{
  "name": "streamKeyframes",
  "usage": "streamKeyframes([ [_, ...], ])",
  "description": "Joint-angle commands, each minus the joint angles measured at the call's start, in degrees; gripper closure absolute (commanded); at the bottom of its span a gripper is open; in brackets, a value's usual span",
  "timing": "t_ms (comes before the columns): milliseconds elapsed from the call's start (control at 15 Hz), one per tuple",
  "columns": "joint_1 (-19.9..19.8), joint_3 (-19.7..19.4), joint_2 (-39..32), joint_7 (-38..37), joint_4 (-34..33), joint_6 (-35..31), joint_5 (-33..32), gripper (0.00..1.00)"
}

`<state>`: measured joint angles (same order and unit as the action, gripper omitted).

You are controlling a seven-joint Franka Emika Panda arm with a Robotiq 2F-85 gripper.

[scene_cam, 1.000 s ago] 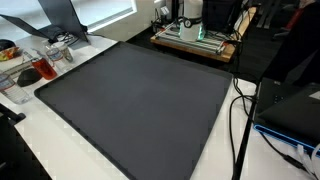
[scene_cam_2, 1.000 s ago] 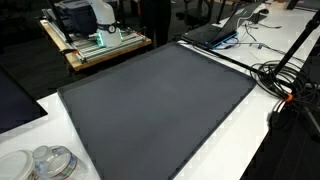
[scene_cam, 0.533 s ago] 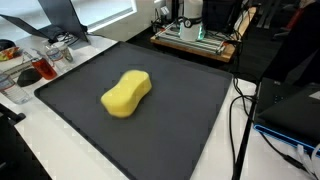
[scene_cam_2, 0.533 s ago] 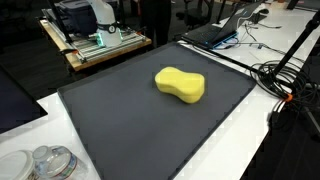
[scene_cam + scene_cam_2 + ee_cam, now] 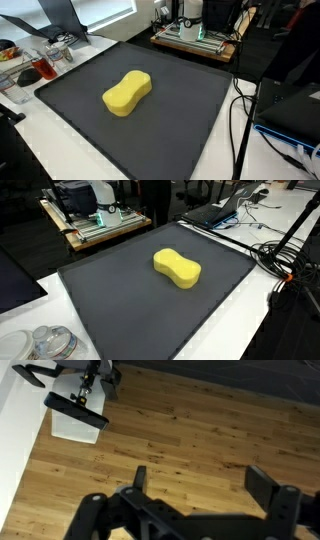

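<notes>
A white table (image 5: 50, 140) fills the foreground in both exterior views, and a large dark grey mat (image 5: 190, 100) covers most of it. A window (image 5: 100, 10) behind the far corner admits bright daylight; elsewhere the room is dim. A wooden platform (image 5: 195, 45) stands beyond the table's far edge, and a wooden plank floor shows in the wrist view (image 5: 200, 430), with a white surface (image 5: 20, 430) just beside it. An open laptop (image 5: 215, 215) sits at one corner. Black cables (image 5: 275, 255) trail over the table edge. Clear plastic containers (image 5: 50, 342) stand near another corner. Glassware and clutter (image 5: 40, 65) are crowded below the window.
</notes>
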<state>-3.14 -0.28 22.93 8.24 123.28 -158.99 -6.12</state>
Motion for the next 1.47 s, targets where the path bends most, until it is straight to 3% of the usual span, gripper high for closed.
streamKeyframes([
  [0, -4.2, 3.2, -2.41, -5.13, -0.3, 6.95, -6.72, 0.0],
  [267, -4.57, 5.09, -7.31, -8.96, -1.6, 15.73, -12.84, 0.0],
  [667, -0.65, 5.23, -15.37, -7.84, -4.75, 24.98, -14.36, 0.0],
  [1133, 3.57, 5.41, -26.52, -11.1, -10.67, 32.87, -23.05, 0.0],
  [1200, 3.35, 4.32, -22.92, -8.9, -7.06, 29.61, -20.23, 0.0],
  [1400, 4.41, 4.32, -26.14, -10.01, -9.05, 30.95, -21.31, 0.0],
])
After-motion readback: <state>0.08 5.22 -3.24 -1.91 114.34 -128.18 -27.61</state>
